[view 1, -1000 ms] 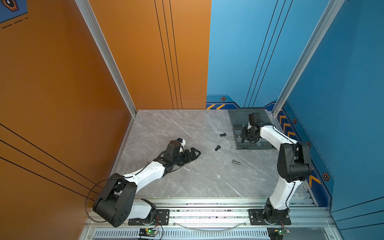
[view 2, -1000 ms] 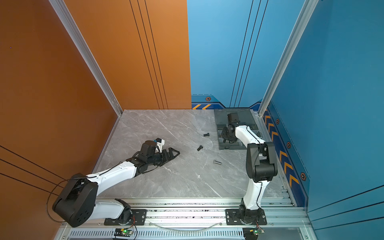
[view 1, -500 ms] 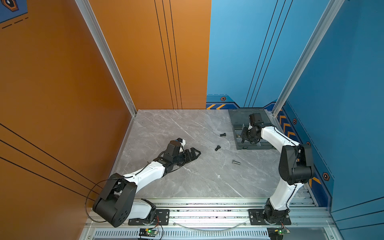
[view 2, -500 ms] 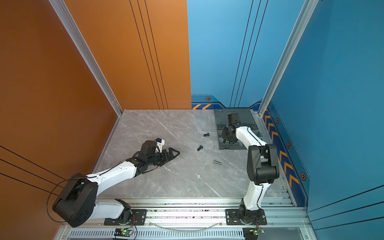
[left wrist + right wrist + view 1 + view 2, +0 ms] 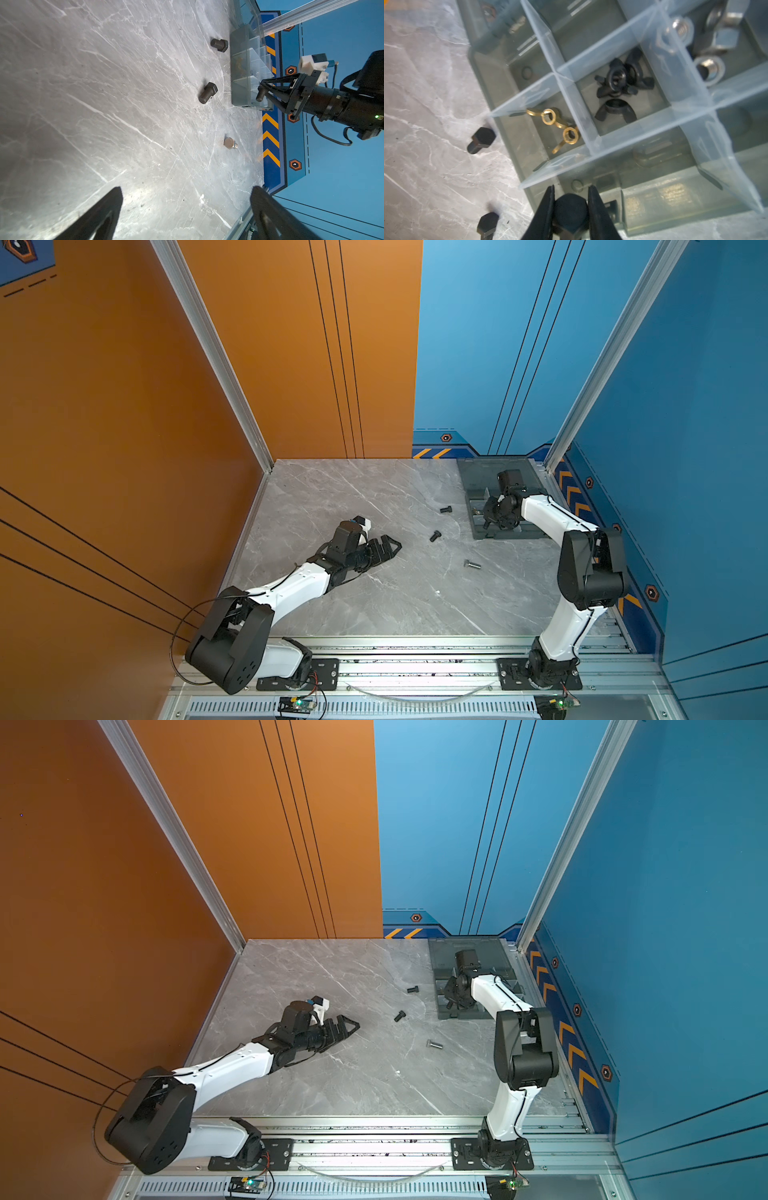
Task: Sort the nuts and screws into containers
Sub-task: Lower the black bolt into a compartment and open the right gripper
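Observation:
My right gripper point(image 5: 571, 197) is shut on a black hex-head screw point(image 5: 570, 209) and hovers over the near front compartment of the grey organizer box point(image 5: 511, 535). From the left wrist view the screw's shank point(image 5: 260, 94) hangs from those jaws above the box. Two black screws point(image 5: 445, 509) point(image 5: 435, 536) and a silver screw point(image 5: 472, 564) lie on the table left of the box. Brass wing nuts point(image 5: 558, 126), black wing nuts point(image 5: 618, 83) and silver hex nuts point(image 5: 708, 68) lie in separate compartments. My left gripper point(image 5: 390, 547) hovers above the table, open and empty.
The box's flat lid point(image 5: 478, 472) lies open behind it against the blue back wall. An orange wall bounds the left side, a blue wall the right. A metal rail point(image 5: 415, 647) runs along the table's front edge.
The right arm's elbow has shifted slightly while its gripper stays over the box with the screw. The left arm has not moved.

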`<state>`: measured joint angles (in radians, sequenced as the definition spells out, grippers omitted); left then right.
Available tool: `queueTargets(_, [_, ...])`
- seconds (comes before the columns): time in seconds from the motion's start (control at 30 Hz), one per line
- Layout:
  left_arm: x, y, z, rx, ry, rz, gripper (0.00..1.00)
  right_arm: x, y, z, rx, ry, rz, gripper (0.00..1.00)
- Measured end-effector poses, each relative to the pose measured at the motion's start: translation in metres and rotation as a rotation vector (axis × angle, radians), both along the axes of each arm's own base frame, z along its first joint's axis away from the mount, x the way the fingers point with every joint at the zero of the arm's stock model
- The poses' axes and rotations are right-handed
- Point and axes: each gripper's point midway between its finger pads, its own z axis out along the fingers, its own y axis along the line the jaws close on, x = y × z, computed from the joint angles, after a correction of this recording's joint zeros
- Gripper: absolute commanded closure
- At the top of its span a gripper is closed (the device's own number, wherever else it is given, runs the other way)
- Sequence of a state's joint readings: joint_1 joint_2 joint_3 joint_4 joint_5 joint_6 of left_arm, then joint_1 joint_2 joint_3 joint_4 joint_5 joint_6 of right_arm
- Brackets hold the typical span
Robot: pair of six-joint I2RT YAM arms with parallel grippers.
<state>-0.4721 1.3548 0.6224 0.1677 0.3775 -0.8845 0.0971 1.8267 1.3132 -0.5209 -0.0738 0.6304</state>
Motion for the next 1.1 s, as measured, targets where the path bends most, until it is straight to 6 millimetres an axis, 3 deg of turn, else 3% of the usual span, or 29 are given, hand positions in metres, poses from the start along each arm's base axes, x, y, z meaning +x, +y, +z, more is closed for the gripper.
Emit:
queueTargets(0.5, [0.0, 0.0, 0.0, 0.0, 0.0, 0.0, 0.02, 0.004, -0.005, -0.003, 0.034, -0.017, -0.075, 0.88])
queueTargets(0.8, [0.0, 0.0, 0.0, 0.0, -0.001, 0.0, 0.02, 0.007, -0.008, -0.002, 0.043, -0.027, -0.097, 0.61])
queueTargets(1.1, [0.0, 0.0, 0.0, 0.0, -0.001, 0.0, 0.02, 0.008, -0.008, -0.002, 0.049, -0.03, -0.098, 0.51])
